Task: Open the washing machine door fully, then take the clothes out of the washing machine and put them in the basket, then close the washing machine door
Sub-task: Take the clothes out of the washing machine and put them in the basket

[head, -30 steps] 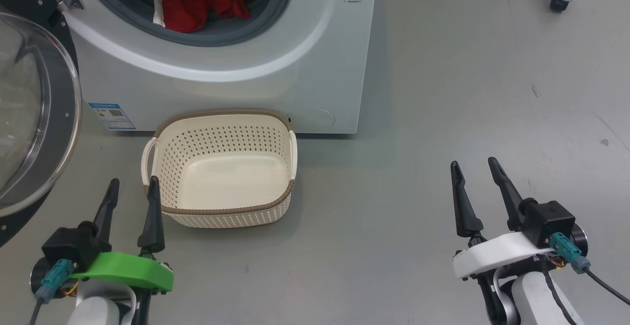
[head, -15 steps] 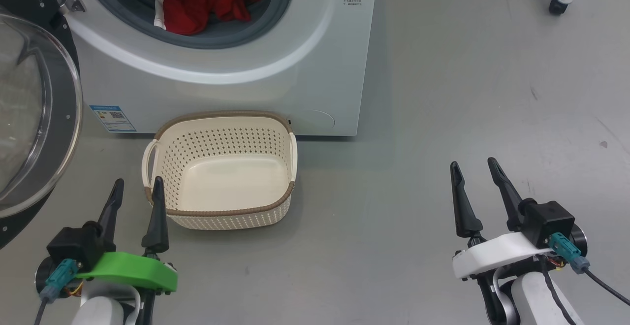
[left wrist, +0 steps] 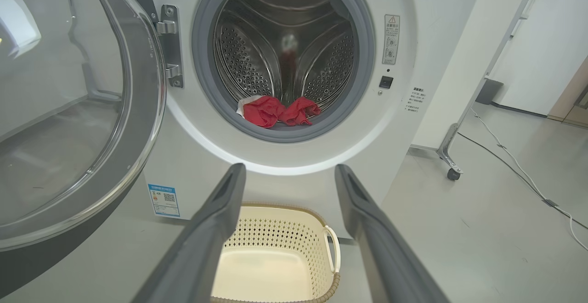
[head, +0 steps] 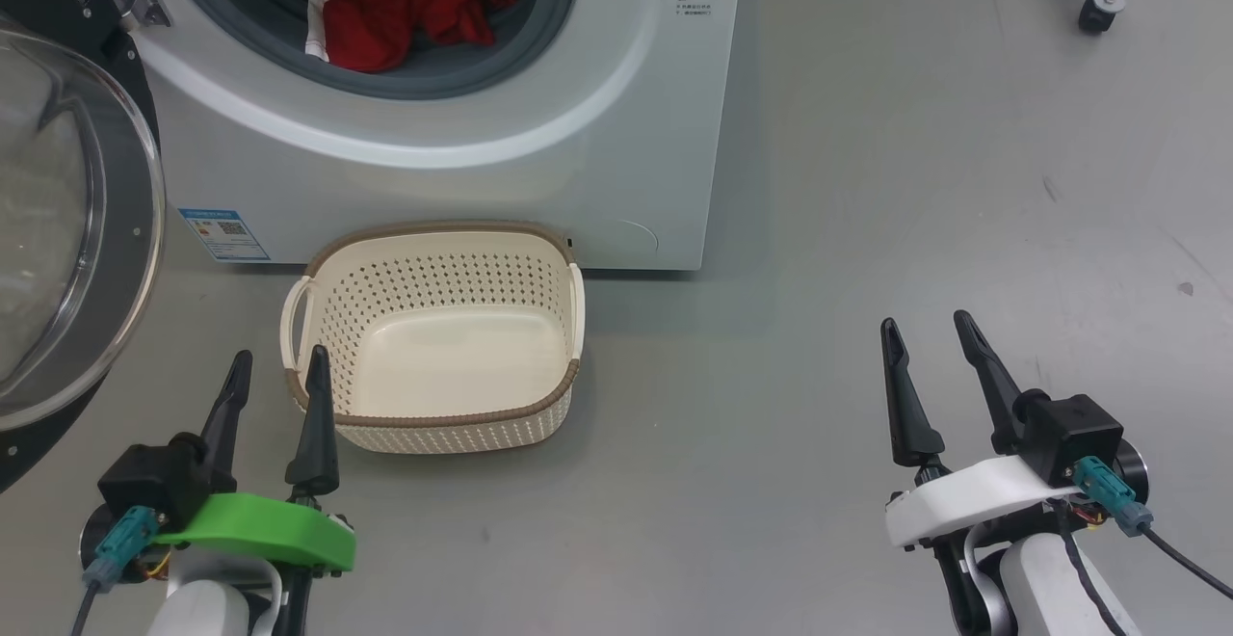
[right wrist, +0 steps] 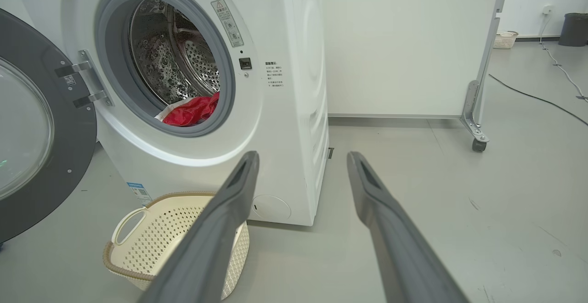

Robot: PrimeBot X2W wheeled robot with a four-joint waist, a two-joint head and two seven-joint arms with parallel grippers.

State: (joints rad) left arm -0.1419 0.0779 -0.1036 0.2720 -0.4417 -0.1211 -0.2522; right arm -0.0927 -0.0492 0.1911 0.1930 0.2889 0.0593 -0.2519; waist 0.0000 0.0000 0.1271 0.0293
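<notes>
You are working in what is looking like a test lab or an open office hall. The washing machine is standing free on a smooth grey floor, next to a white partition panel that is resting on a metal leg with a castor. A dark cable is trailing loose across the floor. A dark bin and a small pale container are sitting by the far white wall.
</notes>
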